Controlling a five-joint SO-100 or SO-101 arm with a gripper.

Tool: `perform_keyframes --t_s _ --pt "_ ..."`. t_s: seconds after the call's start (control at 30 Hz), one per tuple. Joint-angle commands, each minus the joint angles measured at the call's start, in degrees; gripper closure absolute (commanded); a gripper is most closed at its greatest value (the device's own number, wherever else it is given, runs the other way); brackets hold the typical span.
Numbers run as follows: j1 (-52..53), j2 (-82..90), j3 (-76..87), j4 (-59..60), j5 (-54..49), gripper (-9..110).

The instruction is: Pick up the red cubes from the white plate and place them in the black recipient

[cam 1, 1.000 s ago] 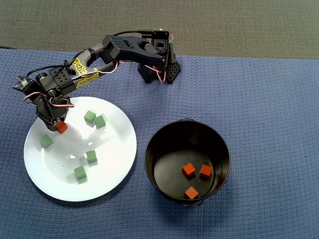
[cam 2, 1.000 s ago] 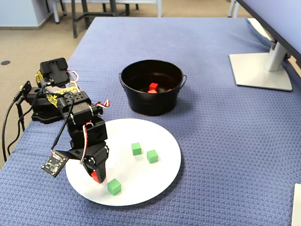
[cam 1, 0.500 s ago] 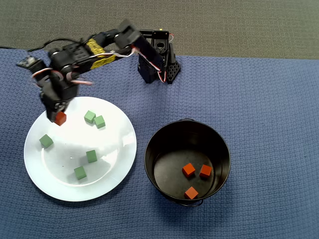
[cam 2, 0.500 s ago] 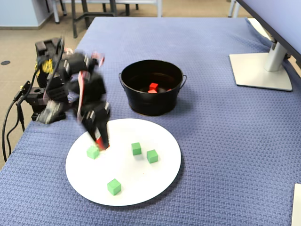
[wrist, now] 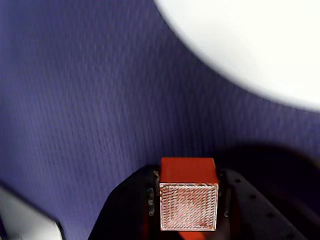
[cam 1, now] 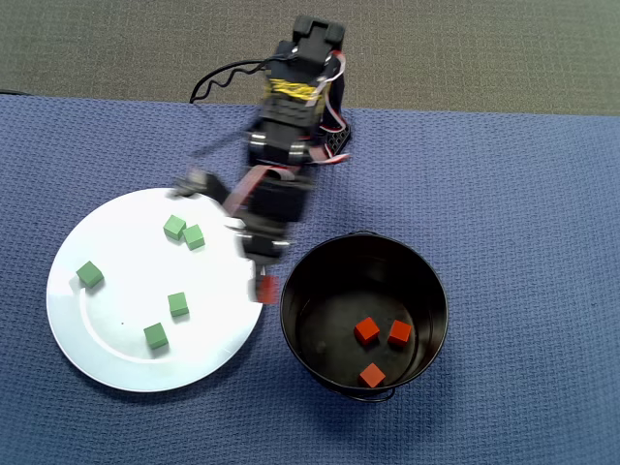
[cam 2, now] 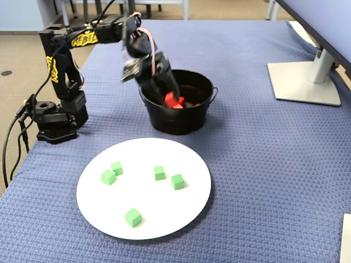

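Note:
My gripper (cam 1: 263,288) is shut on one red cube (cam 1: 264,287) and holds it in the air between the white plate (cam 1: 116,262) and the left rim of the black pot (cam 1: 433,283). In the wrist view the cube (wrist: 189,200) sits clamped between the two dark fingers, above blue cloth, with the plate's edge (wrist: 250,45) at the upper right. In the fixed view the gripper (cam 2: 173,102) holds the cube (cam 2: 172,100) at the pot's (cam 2: 175,121) near rim. Three red cubes (cam 1: 366,330) lie inside the pot. The plate (cam 2: 164,213) has no red cube on it.
Several green cubes (cam 1: 176,304) lie scattered on the plate. The arm's base (cam 2: 55,118) stands at the far left of the blue cloth in the fixed view. A monitor stand (cam 2: 304,82) sits at the right.

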Motion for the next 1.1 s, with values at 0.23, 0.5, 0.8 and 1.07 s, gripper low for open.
perform_keyframes --t_s 0.23,0.5,0.8,1.07 --pt "-10.0 13.4 7.5 -4.0 2.9 80" --pt "7.5 31.7 25.5 -5.7 -6.2 89" --pt "22.1 48.8 56.7 -17.0 -11.5 102" --pt "19.7 59.9 74.4 -19.7 -9.4 102"
